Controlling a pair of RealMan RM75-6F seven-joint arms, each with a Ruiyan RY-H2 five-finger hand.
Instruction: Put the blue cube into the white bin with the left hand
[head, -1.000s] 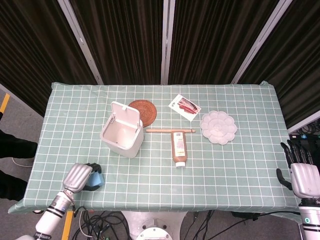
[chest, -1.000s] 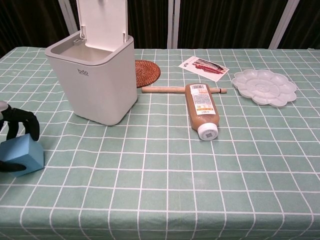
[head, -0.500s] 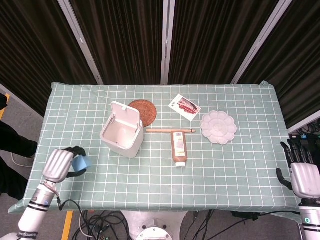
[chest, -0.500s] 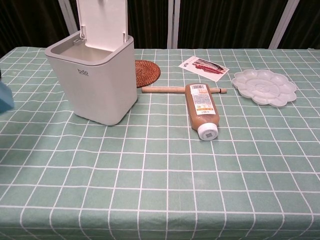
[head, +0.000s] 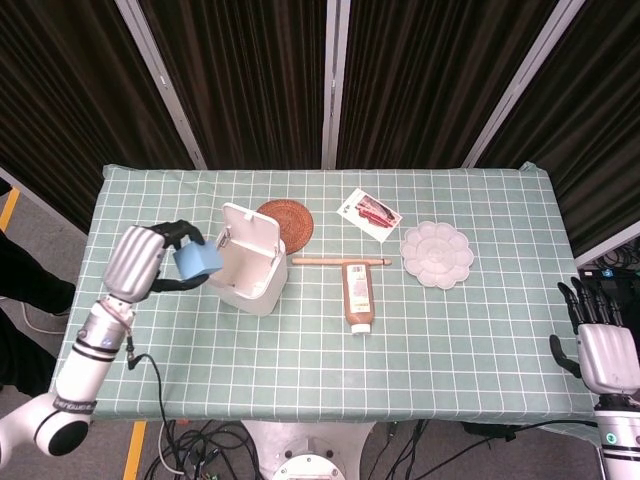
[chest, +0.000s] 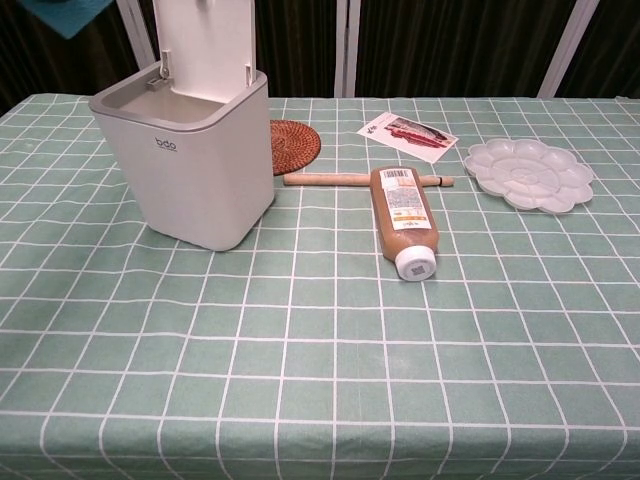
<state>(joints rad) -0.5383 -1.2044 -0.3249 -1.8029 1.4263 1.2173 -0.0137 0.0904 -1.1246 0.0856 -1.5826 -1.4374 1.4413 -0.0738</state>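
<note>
My left hand (head: 150, 260) holds the blue cube (head: 198, 260) in the air, just left of the white bin (head: 243, 265) and close to its left rim. In the chest view only the cube's lower corner (chest: 66, 14) shows at the top left edge, above the bin (chest: 190, 150). The bin stands upright with its lid swung open at the back. My right hand (head: 606, 345) hangs off the table's right front corner with its fingers straight and apart, holding nothing.
Right of the bin lie a brown bottle (head: 358, 294) on its side, a wooden stick (head: 340, 261), a round woven coaster (head: 287, 220), a printed card (head: 370, 213) and a white flower-shaped palette (head: 437, 254). The table's checked green cloth (head: 450, 340) is bare at the front.
My left hand has lifted the blue cube from the table's front left corner and carried it up and back to the bin's left side. The right hand stays put.
</note>
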